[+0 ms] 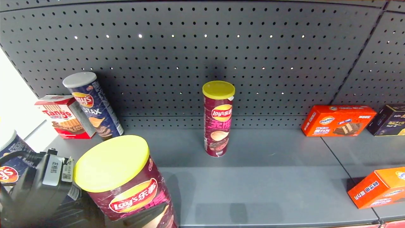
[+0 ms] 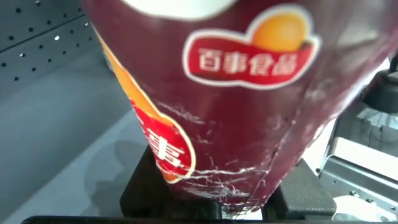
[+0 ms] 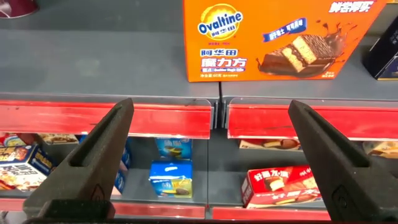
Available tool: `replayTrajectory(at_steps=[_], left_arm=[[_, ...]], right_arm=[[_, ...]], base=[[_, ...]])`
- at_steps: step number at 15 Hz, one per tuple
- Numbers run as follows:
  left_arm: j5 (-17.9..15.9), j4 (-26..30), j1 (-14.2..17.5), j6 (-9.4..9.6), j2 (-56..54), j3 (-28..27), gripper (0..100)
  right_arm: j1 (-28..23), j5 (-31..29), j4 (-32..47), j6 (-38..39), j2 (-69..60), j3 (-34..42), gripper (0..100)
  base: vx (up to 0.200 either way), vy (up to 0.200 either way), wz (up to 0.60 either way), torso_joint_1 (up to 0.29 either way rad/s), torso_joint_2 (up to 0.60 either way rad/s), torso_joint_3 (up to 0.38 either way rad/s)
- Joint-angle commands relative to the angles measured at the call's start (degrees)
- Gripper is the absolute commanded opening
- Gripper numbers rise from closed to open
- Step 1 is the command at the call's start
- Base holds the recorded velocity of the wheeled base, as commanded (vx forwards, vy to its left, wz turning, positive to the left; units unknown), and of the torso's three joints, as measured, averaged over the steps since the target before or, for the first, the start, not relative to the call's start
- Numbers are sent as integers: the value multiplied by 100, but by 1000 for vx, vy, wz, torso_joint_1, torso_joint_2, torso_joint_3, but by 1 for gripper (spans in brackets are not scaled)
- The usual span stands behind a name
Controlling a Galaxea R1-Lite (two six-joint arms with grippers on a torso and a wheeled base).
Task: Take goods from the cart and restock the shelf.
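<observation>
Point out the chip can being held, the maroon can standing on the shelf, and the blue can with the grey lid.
Held chip can (image 1: 111, 163), head view, on its yellow lid.
Standing maroon can (image 1: 218, 126), head view, mid label.
Blue can (image 1: 95, 109), head view, on its side wall.

A dark grey pegboard back panel (image 1: 202, 47) rises behind a flat grey shelf (image 1: 269, 190), with small points of light shining through some of its holes. A narrow seam (image 1: 348, 175) divides the shelf board toward the right. Red price rails (image 3: 161, 118) run along the shelf's front edge. A bright white area (image 1: 12, 95) glows at the far left.
</observation>
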Motion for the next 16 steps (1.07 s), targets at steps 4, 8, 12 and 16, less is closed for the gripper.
replayTrajectory(at_steps=[4, 8, 12, 16], left_arm=[[2, -5, 25, 12, 12, -4, 0], [-7, -13, 34, -5, 3, -66, 0], [-25, -49, 87, -14, 3, -154, 0], [-25, -40, 113, -40, -6, -163, 0]], right_arm=[[4, 11, -2, -11, 9, 0, 100], [329, 90, 86, -72, 1978, -1828, 100], [786, 266, -318, -643, 2979, -2435, 100], [1366, 512, -687, -670, 3771, -2522, 100]], base=[[0, 0, 0, 0, 0, 0], [0, 0, 0, 0, 0, 0], [0, 0, 0, 0, 0, 0], [0, 0, 0, 0, 0, 0]])
